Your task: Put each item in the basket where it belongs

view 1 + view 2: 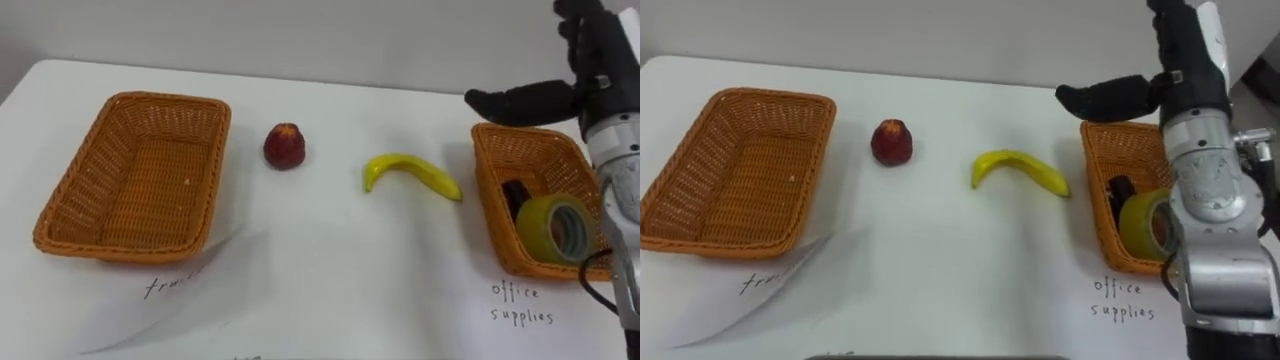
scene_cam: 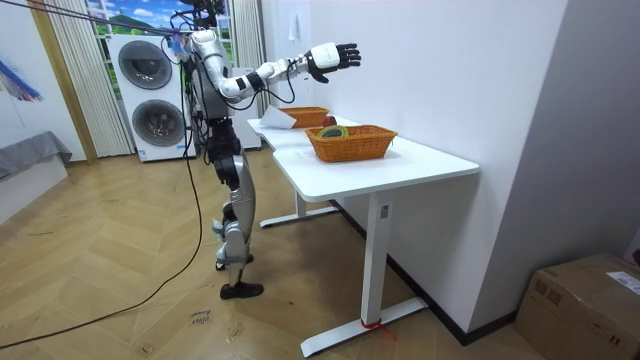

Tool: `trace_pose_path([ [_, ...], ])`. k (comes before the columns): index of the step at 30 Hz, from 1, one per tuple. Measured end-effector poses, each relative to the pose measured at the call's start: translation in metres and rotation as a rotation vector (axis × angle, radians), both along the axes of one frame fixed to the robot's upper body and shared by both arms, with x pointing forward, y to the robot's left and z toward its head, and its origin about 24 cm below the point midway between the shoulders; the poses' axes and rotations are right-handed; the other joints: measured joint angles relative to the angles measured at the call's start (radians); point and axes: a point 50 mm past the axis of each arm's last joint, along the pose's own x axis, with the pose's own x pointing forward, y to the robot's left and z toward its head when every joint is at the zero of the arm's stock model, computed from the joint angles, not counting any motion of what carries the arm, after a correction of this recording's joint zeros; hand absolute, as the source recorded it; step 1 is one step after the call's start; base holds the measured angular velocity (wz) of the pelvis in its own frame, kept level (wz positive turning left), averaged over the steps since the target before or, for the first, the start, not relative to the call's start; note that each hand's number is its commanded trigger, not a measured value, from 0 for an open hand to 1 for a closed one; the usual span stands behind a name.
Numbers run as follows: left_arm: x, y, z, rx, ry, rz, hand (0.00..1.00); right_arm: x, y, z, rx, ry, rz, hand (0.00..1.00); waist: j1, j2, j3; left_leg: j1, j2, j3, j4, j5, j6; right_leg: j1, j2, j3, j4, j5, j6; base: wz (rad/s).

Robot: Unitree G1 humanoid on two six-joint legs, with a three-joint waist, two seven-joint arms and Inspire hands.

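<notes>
Left eye view shows the right hand raised above the far rim of the right basket, its fingers straight and its thumb spread, holding nothing. That basket holds a roll of tape and a small dark item. The banana lies on the table just left of it, the apple sits further left, and both are outside the left basket, which has a sheet of paper in front of it. Seen in the room view, the robot stands upright at the table's long side with that arm stretched out over it.
</notes>
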Motion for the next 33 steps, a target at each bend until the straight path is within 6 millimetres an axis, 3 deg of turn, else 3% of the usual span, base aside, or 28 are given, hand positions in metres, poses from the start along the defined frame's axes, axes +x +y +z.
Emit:
trace_pose_path([
  [6,0.007,0.007,0.001,0.000,0.003,-0.046,0.00,0.006,0.011,-0.013,-0.072,0.069,0.038,0.00,0.007,-0.014,-0.0058,-0.018,-0.001,-0.019,0.000,0.000,0.000,-0.009,-0.003,-0.024,-0.002,0.000,0.000,0.08],
  [10,0.013,0.007,0.001,-0.004,-0.007,-0.060,0.00,0.010,0.014,-0.028,-0.087,0.153,0.079,0.00,0.024,-0.010,-0.0028,-0.026,-0.001,-0.021,0.000,0.000,0.000,-0.015,-0.002,-0.026,-0.002,0.000,0.000,0.00],
  [20,0.017,0.004,0.000,-0.039,-0.010,-0.068,0.00,0.016,0.021,-0.038,-0.242,0.259,0.148,0.00,0.033,0.000,0.0039,-0.052,-0.001,-0.029,0.019,0.000,0.000,-0.031,-0.005,-0.035,-0.003,0.000,0.000,0.01],
  [30,0.019,0.004,-0.001,-0.050,-0.005,-0.070,0.00,0.015,0.022,-0.049,-0.331,0.360,0.203,0.00,0.032,-0.001,0.0027,-0.069,-0.002,-0.048,0.034,0.000,0.000,-0.031,-0.007,-0.056,-0.001,0.002,-0.003,0.06],
  [33,0.018,0.006,-0.001,-0.050,0.004,-0.069,0.00,0.015,0.019,-0.055,-0.364,0.409,0.210,0.00,0.034,-0.008,-0.0018,-0.069,-0.002,-0.047,0.034,0.000,0.000,-0.032,-0.007,-0.055,0.000,0.002,-0.003,0.00],
])
